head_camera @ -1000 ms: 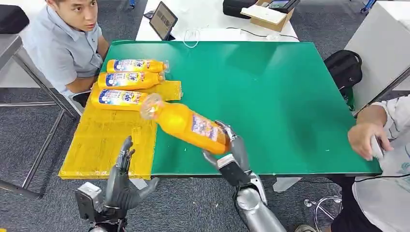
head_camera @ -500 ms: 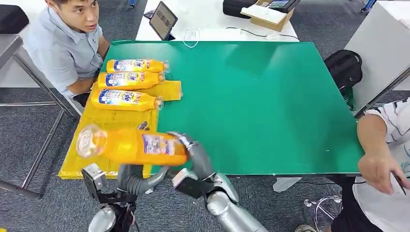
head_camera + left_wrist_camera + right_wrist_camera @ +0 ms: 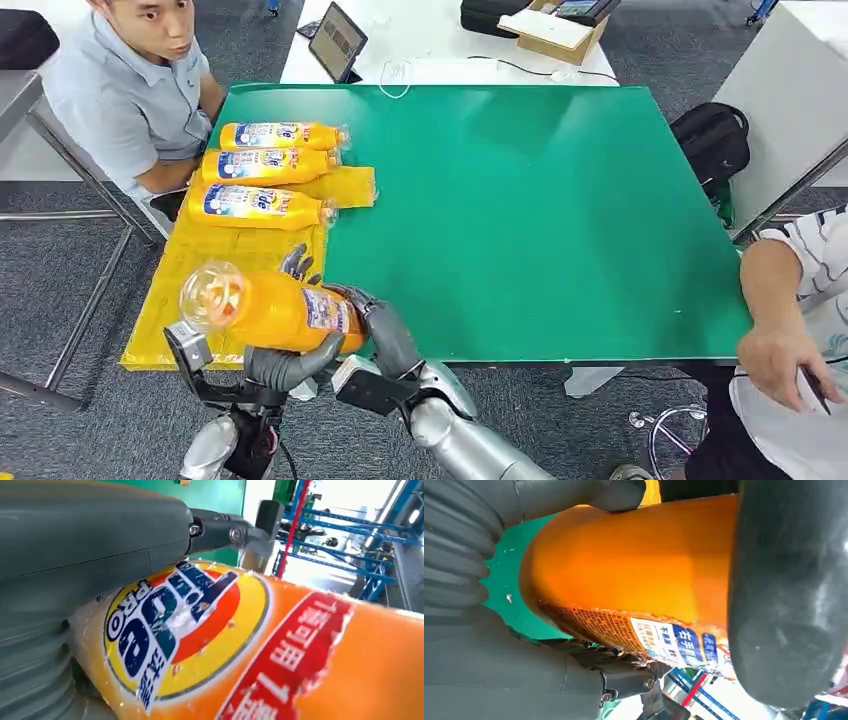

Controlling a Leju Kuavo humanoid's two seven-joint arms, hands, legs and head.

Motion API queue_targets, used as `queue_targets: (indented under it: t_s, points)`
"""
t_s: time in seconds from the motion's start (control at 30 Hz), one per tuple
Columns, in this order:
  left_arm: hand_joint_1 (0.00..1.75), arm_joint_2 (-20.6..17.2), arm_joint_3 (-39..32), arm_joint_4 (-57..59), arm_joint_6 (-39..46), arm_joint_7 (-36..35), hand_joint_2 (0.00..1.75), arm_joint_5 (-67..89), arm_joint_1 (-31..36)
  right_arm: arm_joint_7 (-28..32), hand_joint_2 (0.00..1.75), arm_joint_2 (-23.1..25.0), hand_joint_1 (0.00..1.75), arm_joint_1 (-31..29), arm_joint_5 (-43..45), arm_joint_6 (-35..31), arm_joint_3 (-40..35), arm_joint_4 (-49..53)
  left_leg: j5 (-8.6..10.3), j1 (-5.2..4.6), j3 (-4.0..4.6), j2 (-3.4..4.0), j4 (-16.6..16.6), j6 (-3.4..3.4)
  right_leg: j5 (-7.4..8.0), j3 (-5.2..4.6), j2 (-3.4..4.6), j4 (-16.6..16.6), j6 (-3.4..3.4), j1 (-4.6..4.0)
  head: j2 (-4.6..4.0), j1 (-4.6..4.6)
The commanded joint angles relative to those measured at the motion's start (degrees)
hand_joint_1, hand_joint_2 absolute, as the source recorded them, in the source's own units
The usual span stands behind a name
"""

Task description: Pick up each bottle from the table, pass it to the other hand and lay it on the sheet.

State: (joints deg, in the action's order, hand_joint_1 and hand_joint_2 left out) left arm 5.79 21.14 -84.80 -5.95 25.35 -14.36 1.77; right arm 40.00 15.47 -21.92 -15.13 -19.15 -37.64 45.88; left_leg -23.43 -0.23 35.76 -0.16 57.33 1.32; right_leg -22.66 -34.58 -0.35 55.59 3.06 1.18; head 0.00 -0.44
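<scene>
An orange bottle (image 3: 265, 310) with a blue and white label hangs over the near edge of the yellow sheet (image 3: 205, 270), its round end toward the camera. My left hand (image 3: 290, 365) wraps it from below, thumb across the front and fingers (image 3: 297, 263) showing behind it. Gripping its other end is my right hand (image 3: 385, 335). The left wrist view has the label (image 3: 200, 645) close up against my left hand (image 3: 85, 545). In the right wrist view the bottle's orange body (image 3: 634, 565) lies in my right hand (image 3: 479, 645). Three more bottles (image 3: 262, 166) lie side by side on the sheet's far end.
The green table (image 3: 530, 200) stretches to the right of the sheet. A person (image 3: 130, 90) sits at the far left corner, close to the sheet. Another person's arm (image 3: 785, 300) is at the right edge. A tablet (image 3: 337, 42) and a box (image 3: 555, 30) stand on the white table behind.
The right hand carried the bottle left from over the green table to the sheet's near edge. The left hand rose and closed around it, so both hands now hold it.
</scene>
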Motion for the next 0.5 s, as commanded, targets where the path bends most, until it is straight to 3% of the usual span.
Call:
queue_targets:
  t_s: [0.03, 0.13, 0.17, 0.2, 0.23, 0.5]
  points:
    - [1.75, -1.2, 4.9, 1.0, 0.1, 0.2, 1.75, 1.0, 3.6, 0.0, 1.75, 1.0, 1.75, -1.1, 1.3, 0.3, -6.0, -6.4, -0.11, 0.08, -0.21, -0.11, 0.0, -0.08, -0.13, 0.25, -0.10, 0.0, -0.12, -0.08, 0.00, -0.02]
    - [1.75, -1.3, 5.1, 1.0, 0.4, 0.4, 1.75, 1.3, 3.6, 0.0, 1.75, 1.0, 1.75, -1.3, 1.4, 0.2, -6.2, -6.3, -0.08, 0.06, -0.16, -0.11, 0.0, -0.06, -0.11, 0.21, -0.11, 0.0, -0.11, -0.07, 0.00, -0.02]
    - [1.75, -1.3, 5.2, 1.0, 0.4, 0.4, 1.75, 1.3, 3.7, 0.0, 1.75, 1.0, 1.61, -1.4, 1.5, -0.3, -6.2, -6.3, -0.18, 0.12, -0.29, -0.15, 0.1, -0.10, -0.21, 0.37, -0.14, 0.0, -0.16, -0.12, 0.00, -0.02]
    - [1.75, -1.4, 5.2, 1.0, 0.5, 0.4, 1.75, 1.4, 3.8, 0.0, 1.75, 1.0, 0.89, -1.4, 1.5, -0.7, -6.2, -6.1, -0.11, 0.08, -0.21, -0.12, 0.0, -0.08, -0.14, 0.26, -0.11, 0.0, -0.13, -0.08, 0.00, -0.02]
    - [1.75, -1.5, 5.1, 0.8, 0.7, 0.3, 1.75, 1.4, 3.8, 0.0, 1.75, 1.0, 0.00, -1.4, 1.6, -1.4, -5.7, -6.1, -0.07, 0.07, -0.14, -0.10, 0.0, -0.06, -0.09, 0.19, -0.10, 0.0, -0.10, -0.06, 0.00, 0.00]
    - [1.75, -1.7, 4.0, 1.1, 2.2, -0.8, 1.75, 1.4, 3.7, 0.0, 1.75, 0.8, 0.00, -0.7, 1.8, -3.6, -3.9, -4.0, -0.15, 0.11, -0.27, -0.15, 0.1, -0.11, -0.18, 0.34, -0.14, 0.0, -0.18, -0.11, 0.00, 0.02]
